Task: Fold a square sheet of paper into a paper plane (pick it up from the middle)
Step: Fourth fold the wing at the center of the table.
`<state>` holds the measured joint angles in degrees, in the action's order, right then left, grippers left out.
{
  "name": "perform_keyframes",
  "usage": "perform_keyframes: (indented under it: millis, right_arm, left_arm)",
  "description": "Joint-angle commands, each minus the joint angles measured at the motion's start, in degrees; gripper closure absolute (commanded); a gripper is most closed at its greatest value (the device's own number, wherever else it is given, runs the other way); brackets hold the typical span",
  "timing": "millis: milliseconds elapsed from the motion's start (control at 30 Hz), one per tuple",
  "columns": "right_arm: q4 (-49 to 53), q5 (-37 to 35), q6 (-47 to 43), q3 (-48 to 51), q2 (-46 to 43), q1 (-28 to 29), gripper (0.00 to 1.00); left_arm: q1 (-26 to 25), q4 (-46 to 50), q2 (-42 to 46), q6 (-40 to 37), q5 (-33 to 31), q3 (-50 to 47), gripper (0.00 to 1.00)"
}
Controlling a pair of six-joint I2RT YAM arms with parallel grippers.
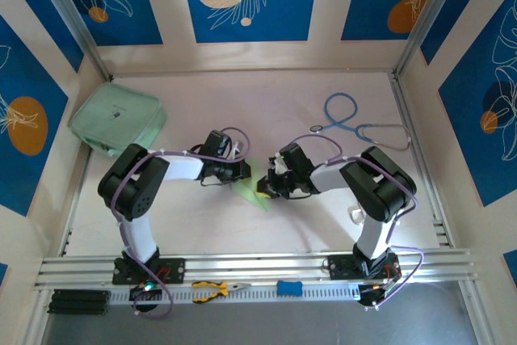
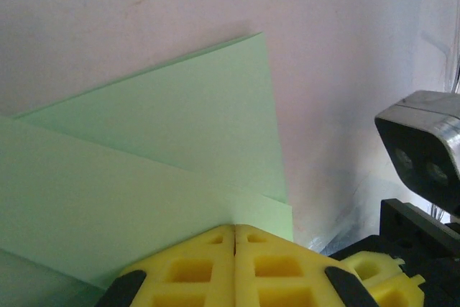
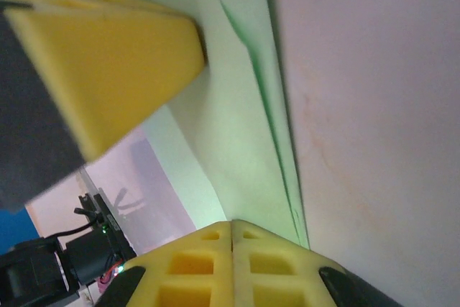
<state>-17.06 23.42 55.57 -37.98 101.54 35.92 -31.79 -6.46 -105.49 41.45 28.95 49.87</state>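
Surface: pale table (image 1: 242, 103) inside walls with blue leaf panels.
Square sheet of paper (image 2: 144, 170): light green, folded into overlapping layers, at the table's middle between the two arms.
Left gripper (image 2: 234, 239): yellow jaws closed tight, tips against the sheet's face.
Right gripper (image 3: 232, 228): jaws closed tight at the sheet's edge; a pinch cannot be told.
Far left: mint pouch (image 1: 117, 123).
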Motion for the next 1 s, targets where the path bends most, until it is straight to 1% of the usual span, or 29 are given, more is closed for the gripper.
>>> perform_keyframes:
  millis: [0, 133, 300, 367, 567, 633, 700, 733, 833, 933, 967]
  right_arm:
    - [2.5, 1.1, 0.9, 5.2, -1.7, 0.6, 0.96]
    - [2.5, 1.7, 0.3, 7.2, -4.2, 1.1, 0.96]
    - [7.0, -0.9, 0.3, 9.6, -6.7, 1.6, 0.96]
    - [6.7, -1.2, 0.5, 10.8, -7.8, 1.6, 0.96]
    - [10.7, -3.2, -0.4, 9.3, -13.6, 1.8, 0.96]
    - [11.4, -4.7, 0.2, 8.7, -15.7, 1.7, 0.96]
    - [12.9, -8.3, 1.6, 8.1, -17.9, 1.9, 0.96]
    - [11.8, -8.5, 2.0, 8.2, -18.6, 1.9, 0.95]
    - [8.5, -6.2, 2.0, 6.0, -17.4, 2.3, 0.95]
    - [8.1, -3.7, 1.6, 1.7, -12.9, 3.2, 0.95]
    - [6.5, -2.7, 2.2, 1.0, -11.2, 3.3, 0.95]
  left_arm:
    - [-0.1, 4.4, -1.3, -1.4, -1.8, -1.4, 0.92]
    - [-0.1, 4.4, -1.7, -1.1, -2.0, -1.3, 0.92]
    - [-0.1, 4.5, -1.3, -0.8, -2.0, -1.6, 0.93]
    - [-0.1, 4.3, -1.2, -0.8, -1.8, -1.8, 0.92]
    - [-0.1, 4.2, -0.7, -0.5, -1.5, -1.8, 0.92]
    - [-0.1, 4.3, -0.4, -0.5, -1.4, -2.0, 0.92]
    - [-0.1, 4.0, -0.2, 0.0, -1.4, -2.4, 0.92]
    - [-0.1, 3.9, -0.2, 0.2, -1.3, -2.5, 0.92]
    - [-0.1, 3.7, -0.1, 0.8, -1.1, -3.0, 0.92]
    - [-0.1, 3.4, -0.1, 1.3, -1.1, -3.2, 0.93]
    - [-0.2, 3.3, -0.2, 1.5, -1.1, -3.3, 0.93]
